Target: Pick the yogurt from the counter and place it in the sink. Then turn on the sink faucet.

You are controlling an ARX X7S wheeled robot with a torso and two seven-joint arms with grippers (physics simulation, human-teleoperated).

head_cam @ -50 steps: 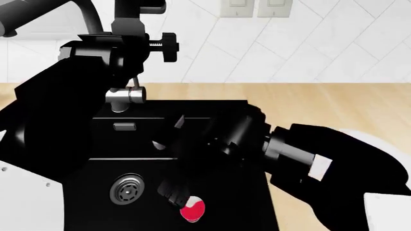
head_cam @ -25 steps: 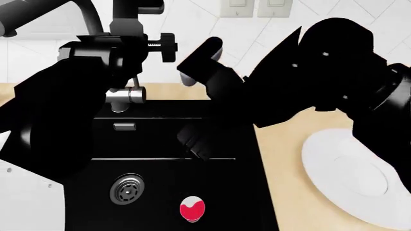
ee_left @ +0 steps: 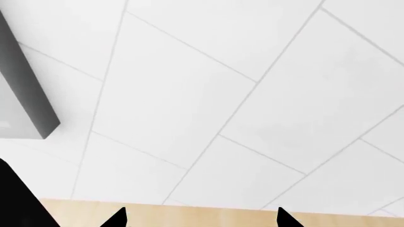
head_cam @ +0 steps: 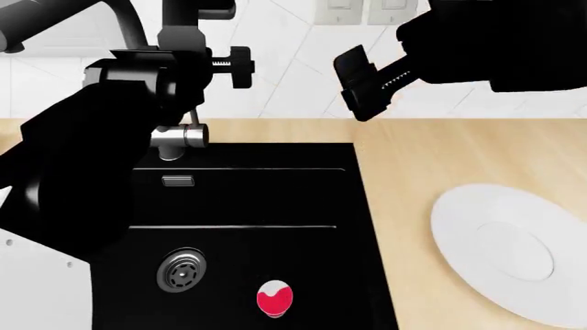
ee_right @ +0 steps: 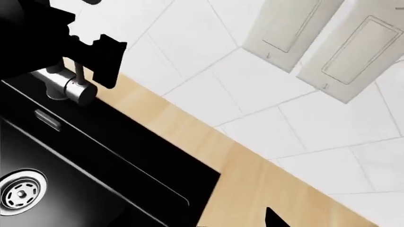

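Note:
The pink-red and white yogurt [head_cam: 273, 300] lies on the floor of the black sink [head_cam: 303, 199], right of the round silver drain [head_cam: 181, 270]. The sink faucet [head_cam: 179, 137] stands at the sink's back edge, and it also shows in the right wrist view [ee_right: 66, 86]. My right gripper [head_cam: 364, 84] is open and empty, raised high above the counter [head_cam: 440, 158] right of the sink's back corner. My left gripper [ee_left: 200, 220] is open and empty. It points at the tiled wall, just above the faucet base in the head view [head_cam: 197, 17].
A wide white plate [head_cam: 513, 254] lies on the counter right of the sink. Two wall switch plates [ee_right: 328, 42] sit on the tiled wall behind. My bulky left arm [head_cam: 82, 151] covers the sink's left side.
My right gripper has let go of the yogurt and risen out of the sink, up and to the right. The yogurt stays on the sink floor. The left arm has not moved.

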